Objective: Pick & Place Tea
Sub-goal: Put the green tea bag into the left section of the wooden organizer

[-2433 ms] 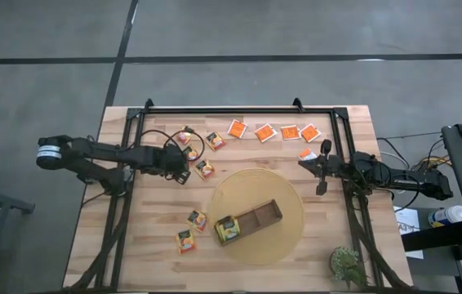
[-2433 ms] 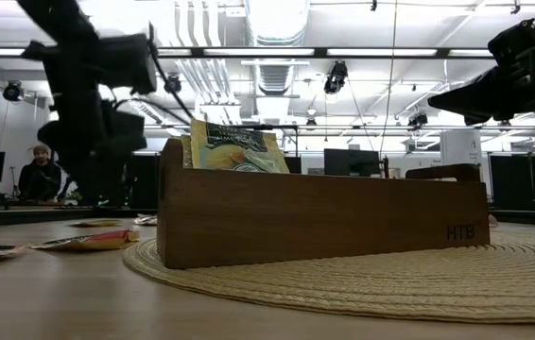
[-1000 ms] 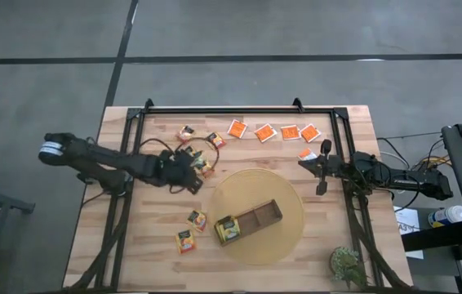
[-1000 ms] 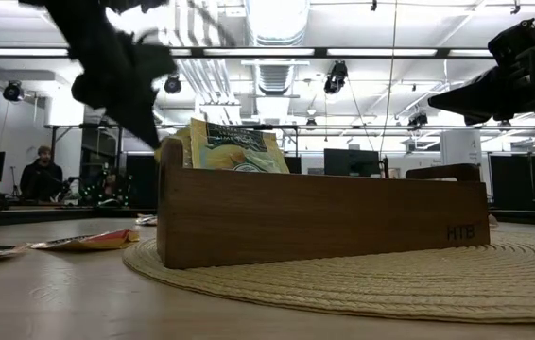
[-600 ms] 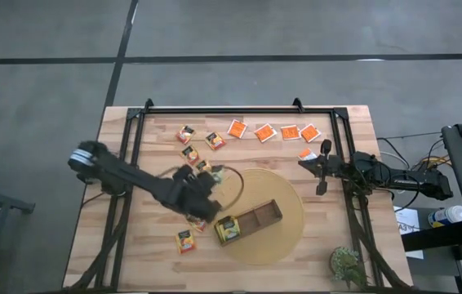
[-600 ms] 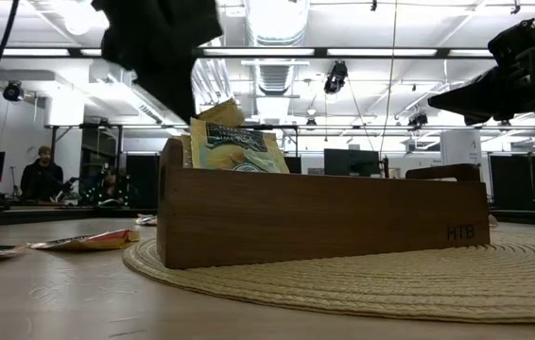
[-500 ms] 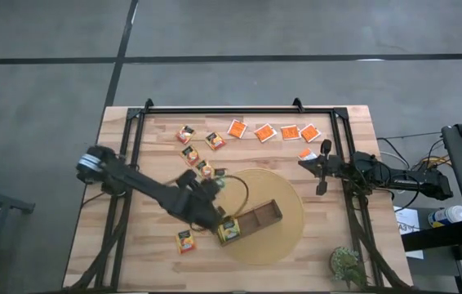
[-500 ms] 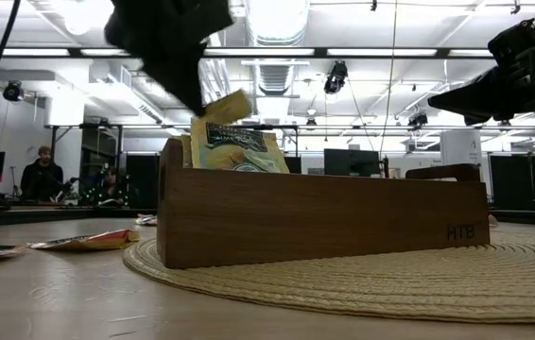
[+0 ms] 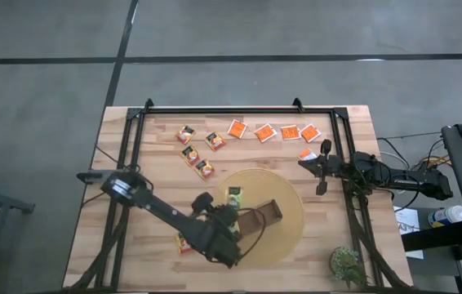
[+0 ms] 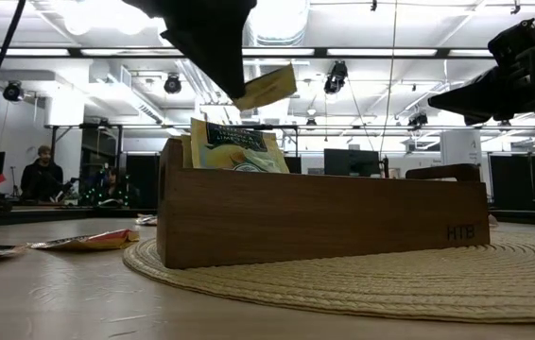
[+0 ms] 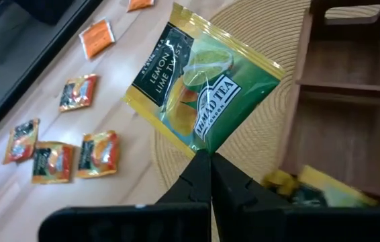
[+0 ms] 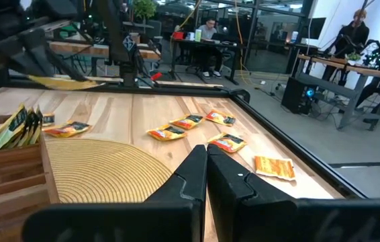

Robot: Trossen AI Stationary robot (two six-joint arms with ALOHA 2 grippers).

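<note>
Tea sachet (image 11: 203,94) pinched above tray (image 11: 351,107).

The worktop (image 9: 157,245) is pale wood planks, standing on a grey concrete floor (image 9: 239,28) crossed by dark seam lines. A black metal frame (image 9: 239,109) runs along the worktop's far edge and down both sides. At table height the room behind is a large open workshop: a white ceiling with long strip lights (image 10: 362,52), round ducts (image 10: 277,24) and black spotlights (image 10: 336,77) hanging from it. Dark monitors (image 10: 353,162) stand in a row behind. A person (image 10: 41,175) sits at the far left. The right wrist view shows desks (image 12: 324,64) with one person seated and another standing, glass partitions and a green plant (image 12: 144,8).
</note>
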